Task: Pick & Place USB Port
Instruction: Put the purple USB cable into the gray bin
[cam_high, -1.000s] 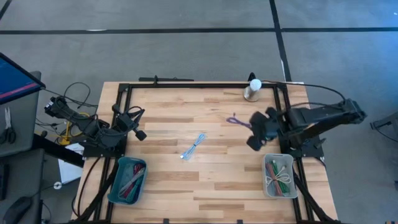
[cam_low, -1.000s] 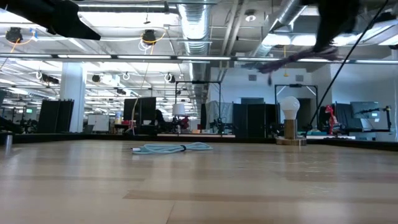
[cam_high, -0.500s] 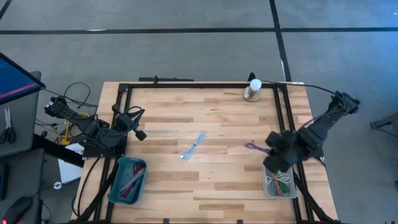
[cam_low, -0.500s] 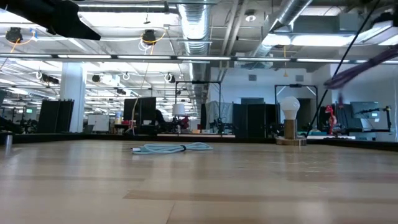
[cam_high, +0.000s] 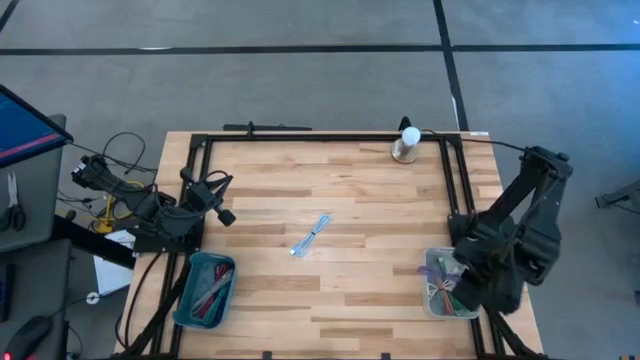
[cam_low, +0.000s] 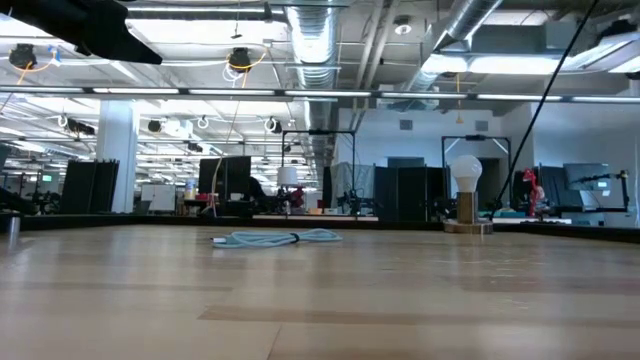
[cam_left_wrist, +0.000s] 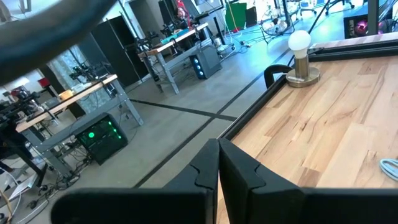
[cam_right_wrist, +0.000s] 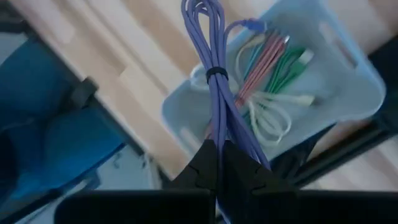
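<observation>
A purple cable bundle (cam_right_wrist: 214, 93), bound by a black tie, hangs over the grey bin (cam_right_wrist: 348, 68) at the table's near right. My right gripper (cam_right_wrist: 217, 155) is shut on it and points steeply down; a bit of purple (cam_high: 447, 269) shows beside the arm in the high view. A light blue cable (cam_high: 311, 236) lies flat on the wood mid-table, also in the low view (cam_low: 277, 238). My left gripper (cam_high: 226, 215) waits shut and level at the table's left edge, its fingers (cam_left_wrist: 219, 165) holding nothing. My right gripper pinches the purple bundle's near end (cam_right_wrist: 216, 134) between its two fingers, coming from above and lying across the strands. The bundle sticks out sideways from the fingers over the grey bin; whether its far loop touches the cables inside, I cannot tell.
The grey bin (cam_high: 447, 285) holds red, green and white cables. A teal bin (cam_high: 205, 288) with more cables sits at the near left. A bulb on a metal base (cam_high: 407, 143) stands at the far edge. A black frame (cam_high: 300, 138) rims the table.
My right gripper has swung from the table's right middle toward the near right corner, rolling and tipping more steeply downward, still shut. The purple cable went with it, lifted clear, and now hangs over the grey bin.
</observation>
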